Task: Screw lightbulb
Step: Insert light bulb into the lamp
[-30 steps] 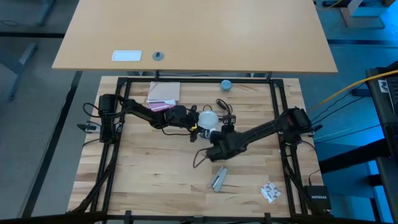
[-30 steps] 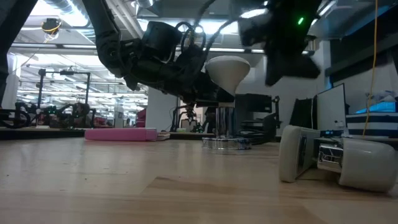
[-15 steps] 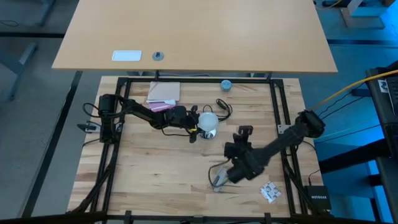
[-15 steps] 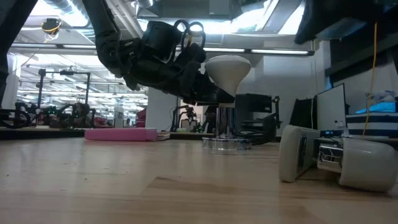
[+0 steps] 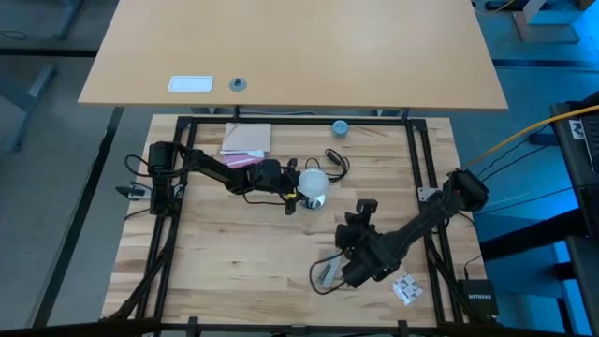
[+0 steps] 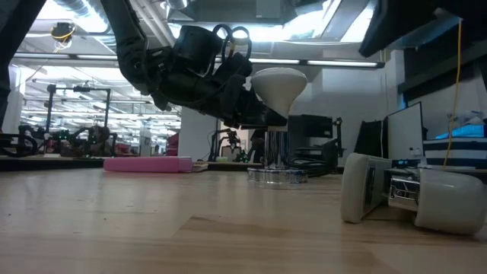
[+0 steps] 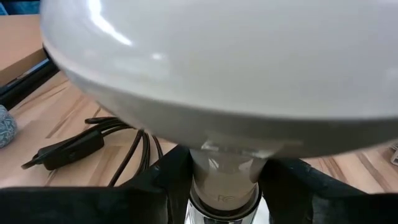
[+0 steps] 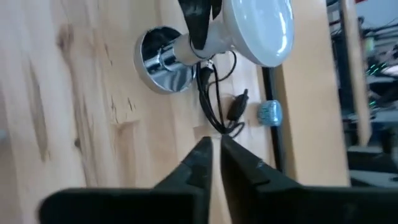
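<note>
A: What is seen of the surroundings?

B: A pale wooden table [image 5: 234, 253] framed in black is shown, with a workshop hall of benches and ceiling lights beyond it in the low view.

A: Where is the lightbulb found?

B: The lightbulb [image 5: 313, 181] is stood upright near the table's middle, its globe uppermost and its narrow neck seated in the silvery socket [image 6: 277, 173], from which a thin black cord [image 8: 214, 106] is led off.

A: How are the tools placed?

B: The left gripper [image 5: 288, 187] is held level at the bulb, its fingers [image 7: 155, 186] set either side of the neck just above the socket; they are spread to the neck's width, but a firm clamp cannot be confirmed. The right gripper [image 8: 214, 163] is kept well apart, toward the near edge, with its fingers nearly together on nothing.

A: What does the coming turn depend on?

B: The bulb's long axis is vertical, in line with the socket, and the left arm is by far the nearer; a twist about that axis would be judged its job.

A: Is any writing legible?

B: "NETGEAR" is read on a black box [image 5: 477, 300] off the table's right corner; the mark on the bulb's neck cannot be made out.
</note>
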